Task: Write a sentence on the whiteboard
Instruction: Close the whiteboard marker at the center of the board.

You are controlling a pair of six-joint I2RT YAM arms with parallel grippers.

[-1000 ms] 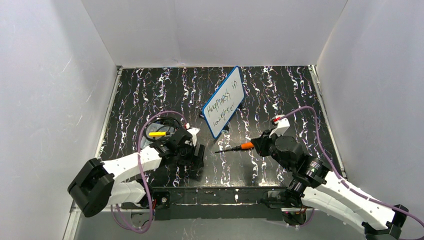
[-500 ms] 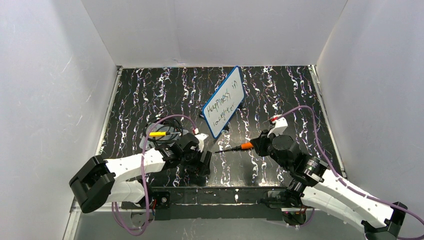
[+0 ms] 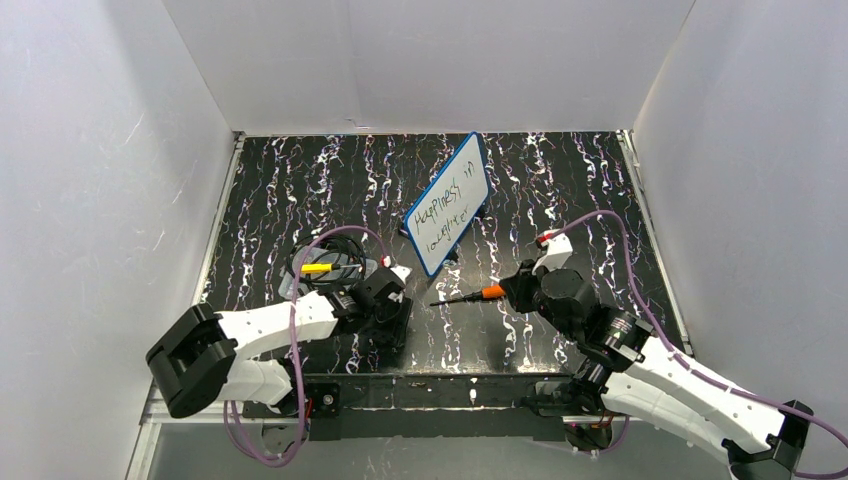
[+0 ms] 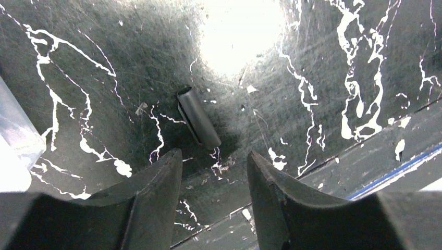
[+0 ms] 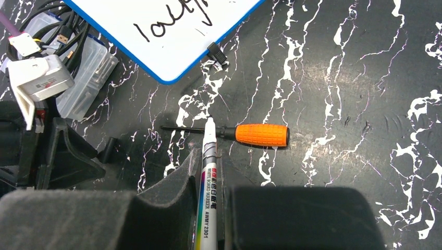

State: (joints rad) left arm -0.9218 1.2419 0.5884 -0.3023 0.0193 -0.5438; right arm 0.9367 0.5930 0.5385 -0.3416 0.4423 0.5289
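Observation:
The whiteboard lies tilted at mid-table, blue-rimmed, and the sentence runs across it in two black handwritten lines; its lower corner shows in the right wrist view. My right gripper is shut on a white whiteboard marker, whose uncapped tip points at the table just short of the board. In the top view that gripper hovers right of the board's near end. My left gripper stands open low over the table, and a black marker cap lies just beyond its fingertips.
An orange-handled screwdriver lies crosswise right under the marker tip, also seen from above. A clear plastic tray with black cables sits left of the board. White walls close in the table on three sides.
My left gripper has shifted a little toward the near edge and its jaws have narrowed. The right arm, the marker and the board have stayed almost still.

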